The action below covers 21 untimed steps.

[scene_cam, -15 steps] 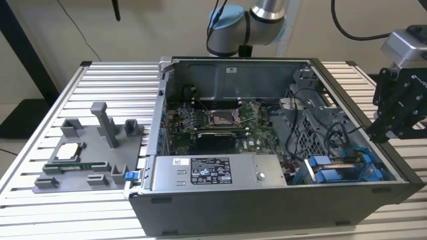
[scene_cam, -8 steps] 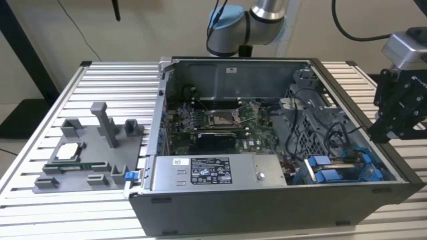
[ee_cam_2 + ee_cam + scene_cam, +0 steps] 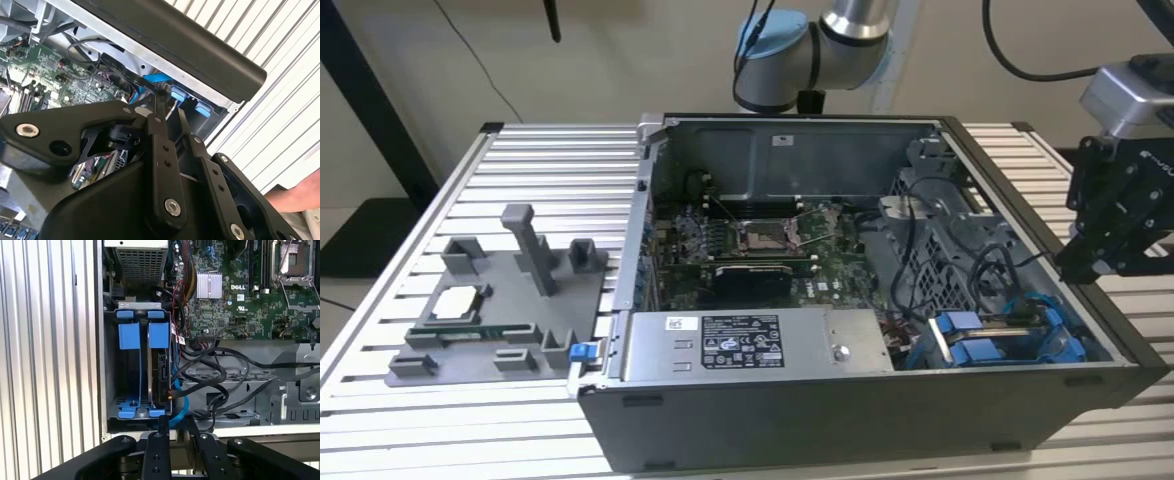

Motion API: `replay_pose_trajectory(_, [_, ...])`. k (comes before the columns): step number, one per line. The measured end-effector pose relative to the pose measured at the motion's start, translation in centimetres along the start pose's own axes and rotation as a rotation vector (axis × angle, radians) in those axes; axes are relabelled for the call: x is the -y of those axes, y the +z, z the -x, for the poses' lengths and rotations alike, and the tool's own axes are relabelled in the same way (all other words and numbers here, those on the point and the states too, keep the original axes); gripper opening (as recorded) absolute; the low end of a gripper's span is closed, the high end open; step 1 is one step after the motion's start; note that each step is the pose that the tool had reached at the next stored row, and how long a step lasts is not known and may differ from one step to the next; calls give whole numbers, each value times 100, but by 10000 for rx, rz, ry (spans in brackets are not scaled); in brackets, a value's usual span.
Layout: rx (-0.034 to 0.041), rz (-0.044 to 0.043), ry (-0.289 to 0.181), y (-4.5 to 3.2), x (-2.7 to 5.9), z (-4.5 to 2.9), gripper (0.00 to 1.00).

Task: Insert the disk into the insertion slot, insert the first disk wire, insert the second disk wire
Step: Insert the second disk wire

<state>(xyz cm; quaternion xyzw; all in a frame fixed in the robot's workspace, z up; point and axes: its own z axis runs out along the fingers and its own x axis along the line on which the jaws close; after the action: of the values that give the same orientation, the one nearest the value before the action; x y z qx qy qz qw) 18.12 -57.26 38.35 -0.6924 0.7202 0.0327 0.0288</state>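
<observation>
The disk (image 3: 162, 372) stands on edge in the drive cage's slot, held in its blue carrier (image 3: 159, 335). A second blue carrier (image 3: 129, 340) sits in the neighbouring slot. A blue wire (image 3: 178, 402) curves along the disk's near end, and black wires (image 3: 215, 377) loop beside it; I cannot tell whether any is plugged in. My gripper (image 3: 177, 426) hovers just outside the case wall in line with the cage, open by a narrow gap with nothing between its fingers. In the exterior view the gripper (image 3: 1083, 262) hangs over the case's right edge above the blue carriers (image 3: 981, 345).
The open computer case (image 3: 854, 420) lies on a slatted metal table (image 3: 534, 170), motherboard (image 3: 761, 250) and power supply (image 3: 747, 345) exposed. A grey fixture (image 3: 494, 300) with small parts sits at the exterior view's left. A person's hand (image 3: 295, 197) shows by the table.
</observation>
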Motion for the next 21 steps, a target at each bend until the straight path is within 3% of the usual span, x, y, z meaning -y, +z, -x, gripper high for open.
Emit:
replay_pose_trajectory(15, [33, -8, 0, 30, 4, 4, 100])
replay_pose_trajectory(21, [96, -6, -1, 39, 4, 3, 100])
